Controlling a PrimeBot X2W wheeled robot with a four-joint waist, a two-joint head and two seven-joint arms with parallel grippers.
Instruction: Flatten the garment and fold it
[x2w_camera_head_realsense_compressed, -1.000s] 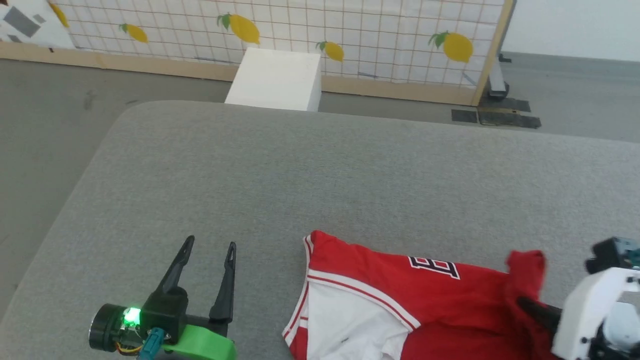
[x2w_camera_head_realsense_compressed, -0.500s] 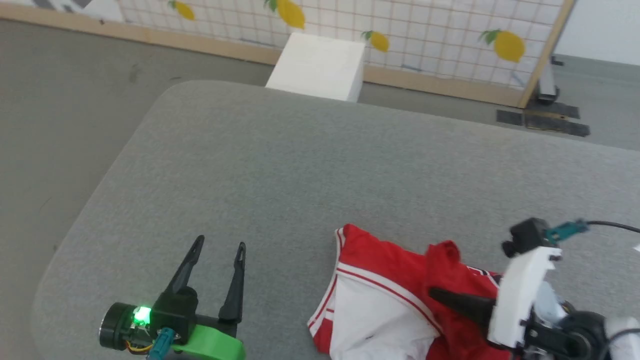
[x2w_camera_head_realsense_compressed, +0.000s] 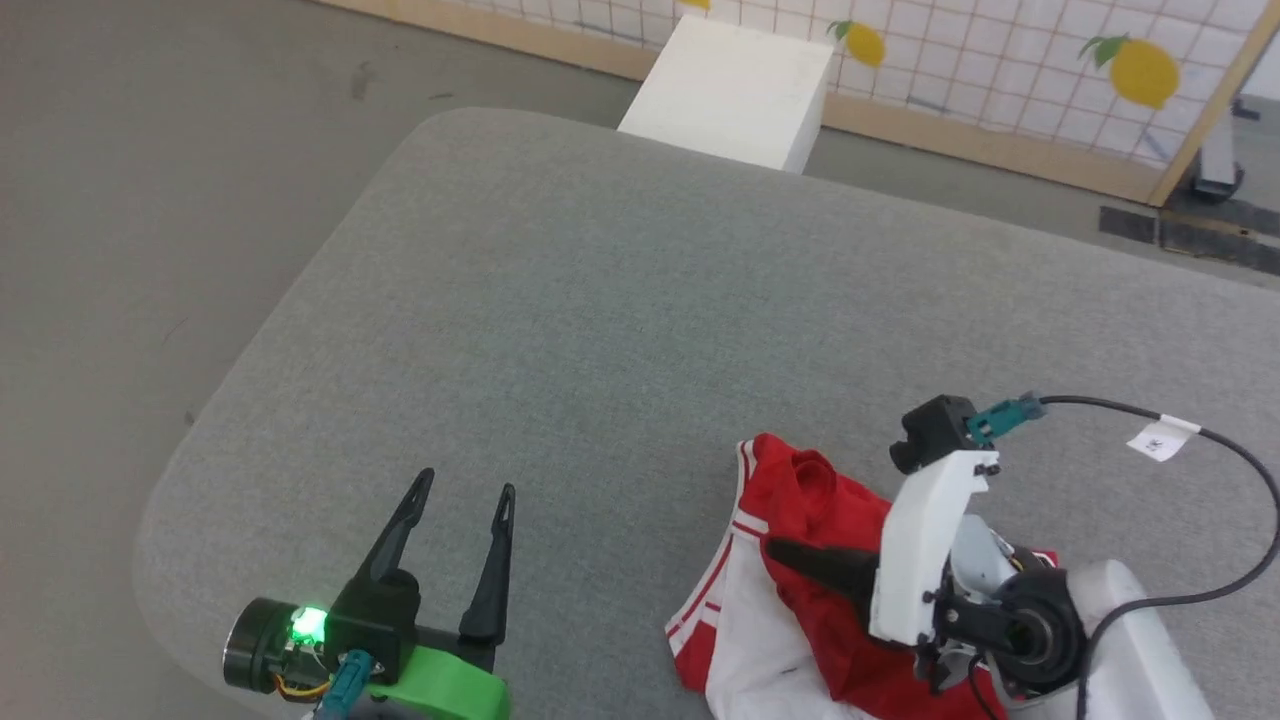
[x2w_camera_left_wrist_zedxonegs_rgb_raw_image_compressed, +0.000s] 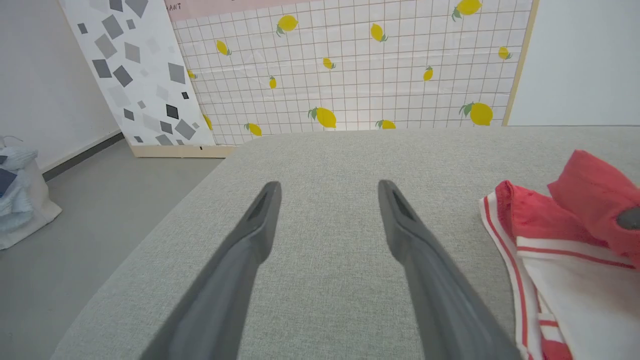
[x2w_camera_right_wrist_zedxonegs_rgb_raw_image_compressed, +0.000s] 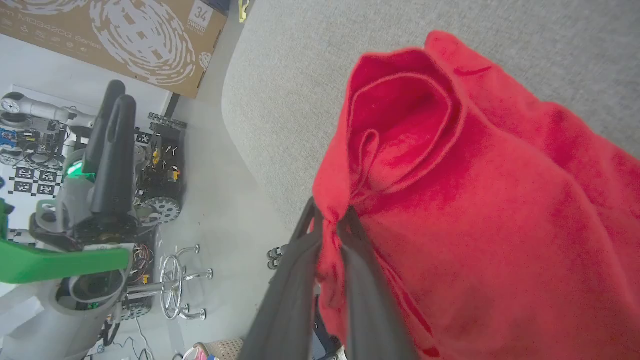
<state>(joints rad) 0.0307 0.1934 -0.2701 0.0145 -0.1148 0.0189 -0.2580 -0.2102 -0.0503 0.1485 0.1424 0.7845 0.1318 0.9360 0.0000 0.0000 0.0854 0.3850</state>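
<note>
Your head view looks steeply down on the grey fabric tabletop (x2w_camera_head_realsense_compressed: 620, 300); both wrist views sit low and close, sharing the red soft-fabric T-shirt (x2w_camera_head_realsense_compressed: 805, 485).

The garment (x2w_camera_head_realsense_compressed: 800, 490) is soft red cloth, matt and faintly fuzzy, with a smoother white cloth sleeve (x2w_camera_head_realsense_compressed: 750, 640). Under it, the table (x2w_camera_head_realsense_compressed: 600, 300) has a grey woven cover, matt and finely grained. The left end effector (x2w_camera_head_realsense_compressed: 466, 484) has dark matt plastic fingers (x2w_camera_head_realsense_compressed: 393, 540) on a smooth green plastic mount (x2w_camera_head_realsense_compressed: 440, 690). The right end effector (x2w_camera_right_wrist_zedxonegs_rgb_raw_image_compressed: 331, 217) carries a white matt plastic bracket (x2w_camera_head_realsense_compressed: 915, 545). Beyond the table stand a smooth white block (x2w_camera_head_realsense_compressed: 730, 85) and a pale wood frame (x2w_camera_head_realsense_compressed: 1000, 150). The floor (x2w_camera_head_realsense_compressed: 150, 150) beside the table is smooth, dull grey.
</note>
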